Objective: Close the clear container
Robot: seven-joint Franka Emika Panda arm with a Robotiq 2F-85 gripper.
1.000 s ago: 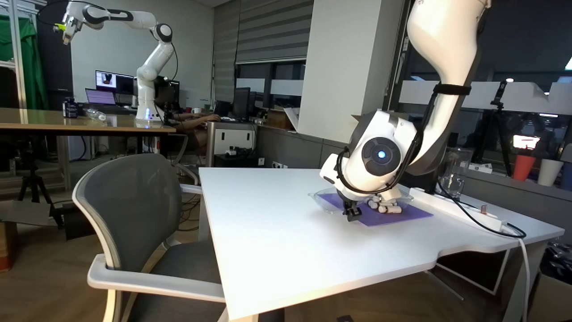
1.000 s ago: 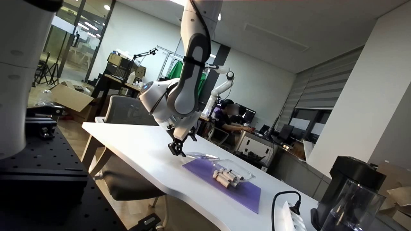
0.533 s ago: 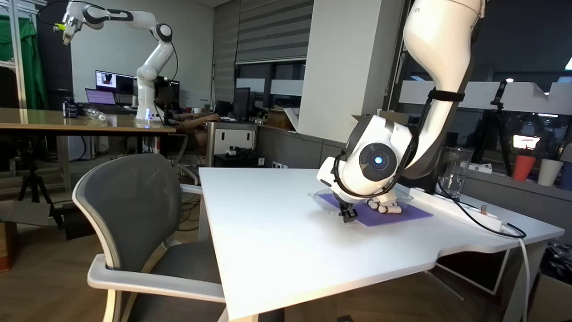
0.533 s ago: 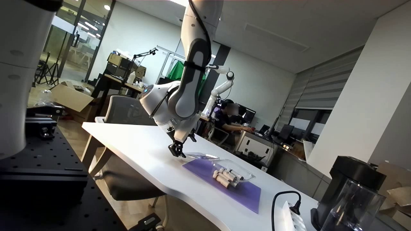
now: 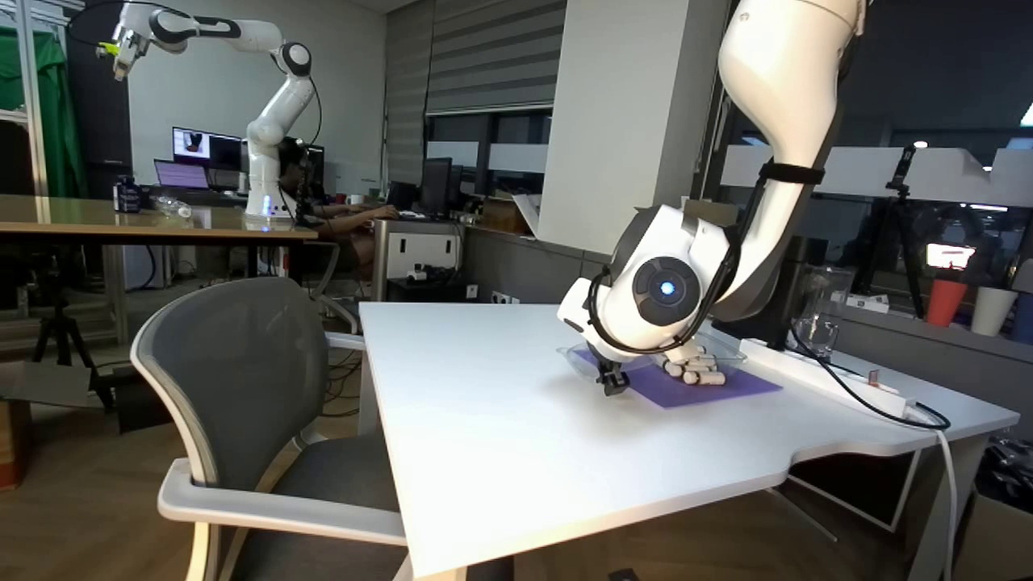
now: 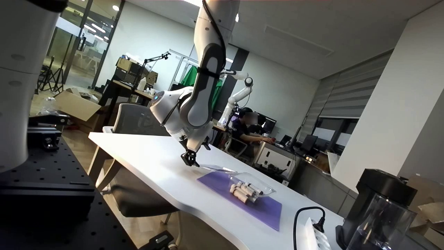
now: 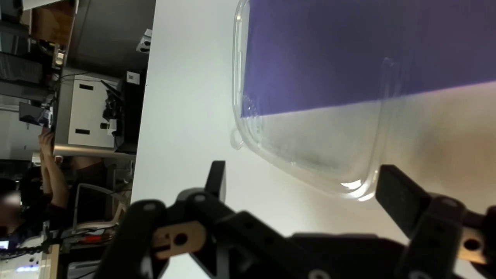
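Note:
The clear container lies open on the purple mat [image 6: 211, 185]. Its see-through base [image 6: 269, 190] has several whitish cylinders [image 6: 240, 194] in or against it; these also show in an exterior view [image 5: 700, 376]. Its clear lid [image 6: 220, 169] lies folded out to one side, partly past the mat's edge. The lid [image 7: 310, 155], with a small tab, fills the middle of the wrist view. My gripper [image 7: 304, 186] is open, with its fingers on either side of the lid's outer corner and nothing held. It also shows low over the table in both exterior views [image 5: 612, 379] [image 6: 198, 152].
A white power strip [image 5: 831, 379] with a black cable and a black appliance with a clear jug [image 6: 381, 215] stand beyond the mat. A grey chair [image 5: 242, 387] stands at the white table's [image 5: 500, 436] edge.
The gripper has moved left in an exterior view, off the mat's edge toward the lid's outer end. The container's base and the cylinders stay in place.

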